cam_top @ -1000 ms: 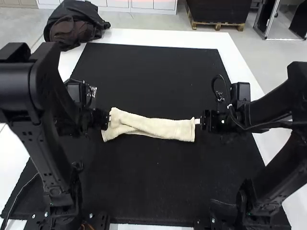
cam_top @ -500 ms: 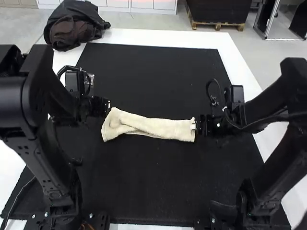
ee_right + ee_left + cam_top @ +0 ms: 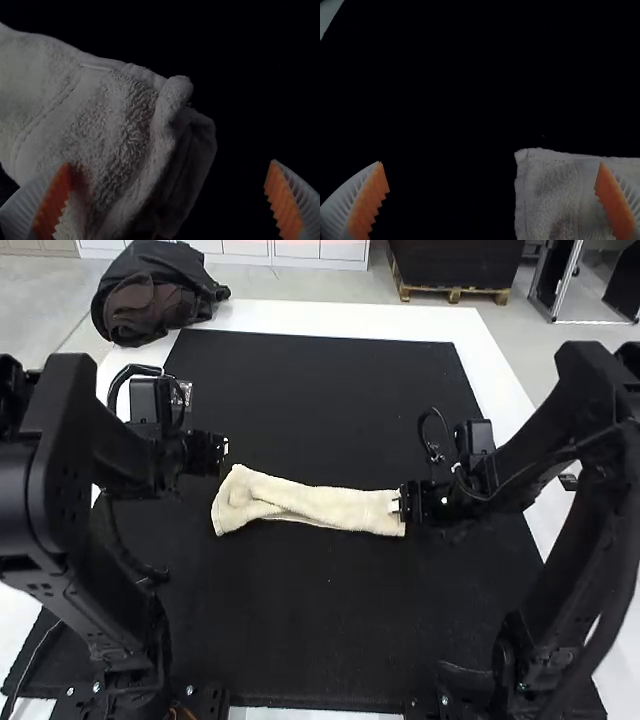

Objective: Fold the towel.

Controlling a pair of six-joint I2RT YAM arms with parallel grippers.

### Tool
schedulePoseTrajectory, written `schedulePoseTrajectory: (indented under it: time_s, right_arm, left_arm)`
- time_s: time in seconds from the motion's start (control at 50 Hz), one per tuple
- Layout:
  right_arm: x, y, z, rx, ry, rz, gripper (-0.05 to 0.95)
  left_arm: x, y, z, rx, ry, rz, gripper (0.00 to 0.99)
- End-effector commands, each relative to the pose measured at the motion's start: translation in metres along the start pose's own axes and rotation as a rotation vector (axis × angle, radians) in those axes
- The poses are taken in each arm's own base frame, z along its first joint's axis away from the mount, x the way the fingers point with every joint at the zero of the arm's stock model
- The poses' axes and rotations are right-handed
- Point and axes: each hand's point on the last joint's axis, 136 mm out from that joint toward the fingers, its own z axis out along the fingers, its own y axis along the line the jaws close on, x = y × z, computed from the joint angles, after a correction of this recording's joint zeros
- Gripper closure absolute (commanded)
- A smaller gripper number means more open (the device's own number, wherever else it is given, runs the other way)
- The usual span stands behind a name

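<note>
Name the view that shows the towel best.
The high view: the towel lies there end to end, a long narrow strip on the black mat. The left wrist view gives a corner and nearby cloth; the right wrist view, one end with layered folds.

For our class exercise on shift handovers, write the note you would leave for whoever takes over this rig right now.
Left gripper: open, just off the towel's left end, not holding it.
Right gripper: open, at the towel's right end, not gripping it.
Towel: cream, lying across the black mat as a long, narrow strip, its left end wider and looser.
Done: it appears folded lengthwise.
Left: probably neaten the left end, then fold the strip shorter, if a compact shape is wanted.
</note>
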Motion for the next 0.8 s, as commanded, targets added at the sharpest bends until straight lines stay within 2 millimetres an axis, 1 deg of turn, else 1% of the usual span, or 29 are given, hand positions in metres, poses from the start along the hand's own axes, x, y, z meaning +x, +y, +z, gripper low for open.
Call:
schedulePoseTrajectory:
  time_s: [0.0,0.1,0.22,0.48,0.56,0.62,0.66,0.7,0.74,0.78]
  right_arm:
    - [-0.009,0.007,0.007,-0.010,-0.012,-0.025,0.01]
    - [-0.006,0.010,0.014,-0.016,-0.002,-0.031,0.01]
    - [-0.005,0.008,0.018,-0.014,0.006,-0.028,0.01]
    - [-0.008,0.003,0.027,-0.010,-0.006,-0.014,0.01]
    - [-0.005,0.003,0.029,-0.013,0.004,-0.008,0.01]
    - [-0.002,0.003,0.031,-0.014,0.013,-0.006,0.04]
    - [0.000,0.004,0.031,-0.017,0.016,-0.003,0.11]
    - [0.000,0.004,0.031,-0.026,0.017,-0.003,0.23]
    - [0.000,0.009,0.031,-0.050,0.015,-0.006,0.39]
    - [0.000,0.017,0.031,-0.096,0.016,-0.010,0.62]
  left_arm:
    - [-0.021,0.002,-0.005,0.001,-0.053,-0.005,0.030]
    - [-0.022,0.001,-0.008,0.001,-0.053,-0.011,0.030]
    - [-0.021,0.000,-0.010,0.003,-0.047,-0.013,0.030]
    - [-0.029,0.000,-0.020,-0.001,-0.069,-0.009,0.030]
    - [-0.028,0.000,-0.021,-0.004,-0.069,-0.011,0.030]
    - [-0.028,0.000,-0.021,-0.003,-0.069,-0.015,0.030]
    - [-0.028,0.000,-0.021,-0.003,-0.067,-0.022,0.030]
    - [-0.028,0.000,-0.021,-0.004,-0.069,-0.023,0.030]
    - [-0.028,0.000,-0.021,-0.003,-0.069,-0.026,0.030]
    - [-0.027,0.000,-0.021,-0.003,-0.066,-0.030,0.030]
